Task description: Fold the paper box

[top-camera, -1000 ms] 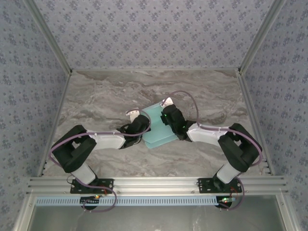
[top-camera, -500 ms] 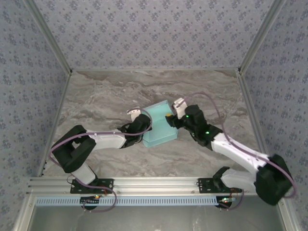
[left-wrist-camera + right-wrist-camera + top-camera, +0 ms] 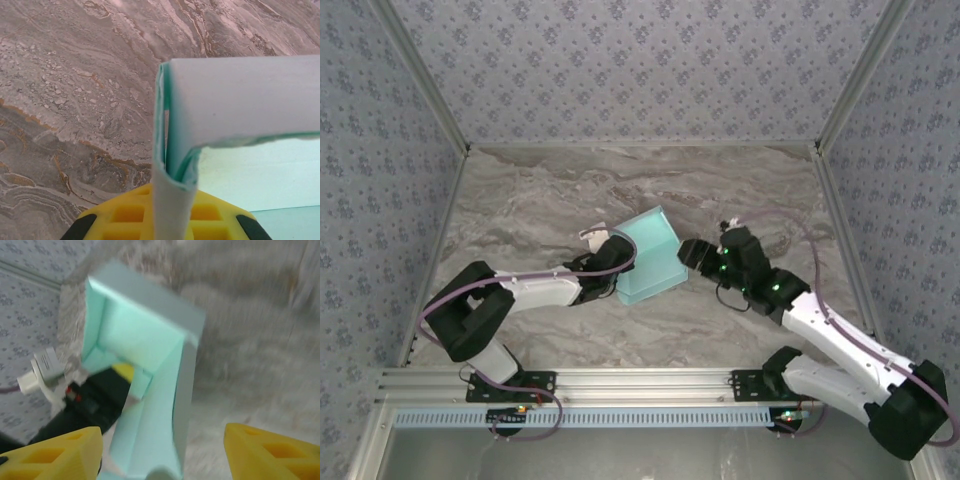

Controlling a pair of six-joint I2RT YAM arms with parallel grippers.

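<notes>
Box point(image 3: 650, 255) half-folded with its walls up, at the middle of the table point(image 3: 520, 200). Left gripper point(image 3: 617, 270) clamped on the box wall facing the table's left side. Right gripper point(image 3: 688, 252) jaws apart, holding nothing, just off the box toward the table's right side.

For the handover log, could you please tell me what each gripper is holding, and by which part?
The left gripper pinches the paper box by its upright left side wall; the right gripper is open, holding nothing.
</notes>
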